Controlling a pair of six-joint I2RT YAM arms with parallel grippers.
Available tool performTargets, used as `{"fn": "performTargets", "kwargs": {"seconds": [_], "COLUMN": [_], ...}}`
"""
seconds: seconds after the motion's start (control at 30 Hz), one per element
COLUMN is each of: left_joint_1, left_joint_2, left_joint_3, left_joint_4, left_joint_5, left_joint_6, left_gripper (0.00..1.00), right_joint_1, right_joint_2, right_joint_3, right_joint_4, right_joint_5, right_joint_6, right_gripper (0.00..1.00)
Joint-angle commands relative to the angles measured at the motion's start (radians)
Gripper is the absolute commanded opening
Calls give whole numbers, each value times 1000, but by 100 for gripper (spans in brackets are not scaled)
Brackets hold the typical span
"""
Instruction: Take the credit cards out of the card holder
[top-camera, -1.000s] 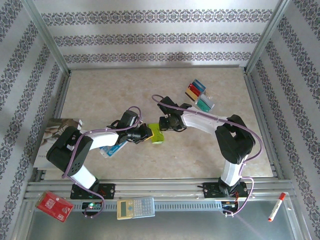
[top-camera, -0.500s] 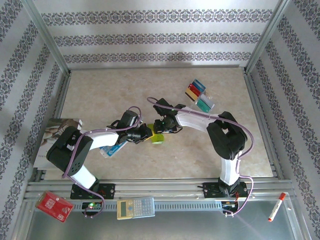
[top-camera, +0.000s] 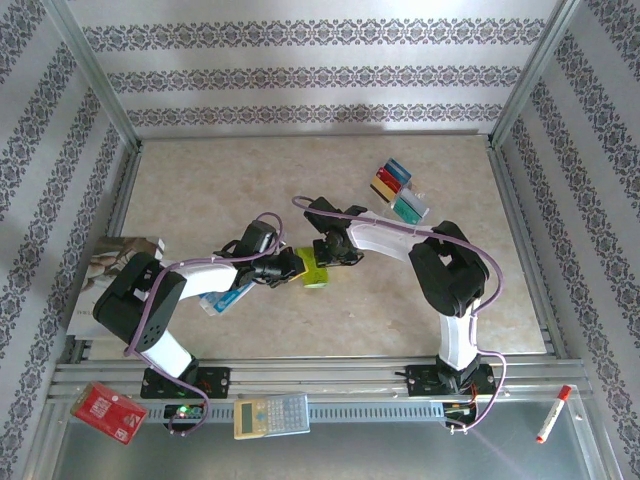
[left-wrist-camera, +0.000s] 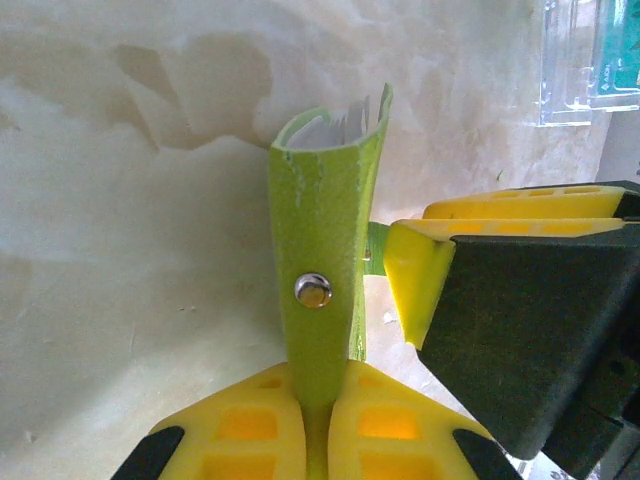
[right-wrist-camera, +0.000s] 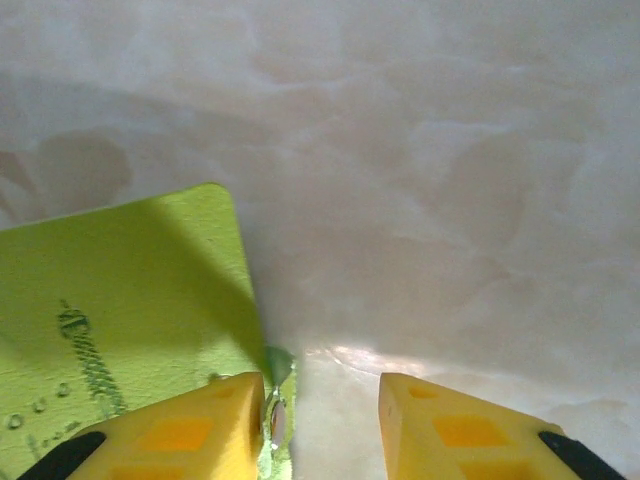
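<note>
My right claw (top-camera: 324, 256) is edging closer onto the wallet (top-camera: 314, 273), fingers (right-wrist-camera: 180, 432) standing apart at its edge, left claw (left-wrist-camera: 315, 378) clamping it mid-table, cards (top-camera: 398, 190) lying toward one o'clock.

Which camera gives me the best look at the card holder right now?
Left wrist: the card holder stands upright, pinched in the left gripper, with its snap and open top edge clear. In top external the card holder is a small lime patch between the arms. Right wrist catches one flat green face of it, lower left.
</note>
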Motion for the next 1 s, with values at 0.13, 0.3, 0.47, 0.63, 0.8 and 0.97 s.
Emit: {"fn": "performTargets", "kwargs": {"seconds": [0.13,0.3,0.47,0.63,0.8,0.97], "left_joint_1": [-2,-2,-2,-2,-2,11], "left_joint_2": [14,12,11,11,9,-43], "left_joint_3": [1,1,-1,-5,12,32], "left_joint_4": [-49,-49,-51,-50,-86,-173], "left_joint_5": [6,6,7,1,-15,-70], "left_joint_6": [21,21,23,26,36,72], "left_gripper": [0,0,0,0,16,32], "right_joint_1": [8,8,7,7,8,7], "right_joint_2": [-2,15,28,34,3,-68], "right_joint_3": [24,25,26,25,12,2], "right_joint_4": [-36,-7,6,9,15,3], "right_joint_5": [25,-29,-56,-60,-27,-13], "right_joint_6": [0,-3,-9,-9,-22,-53], "right_gripper": [35,31,23,16,2,1]}}
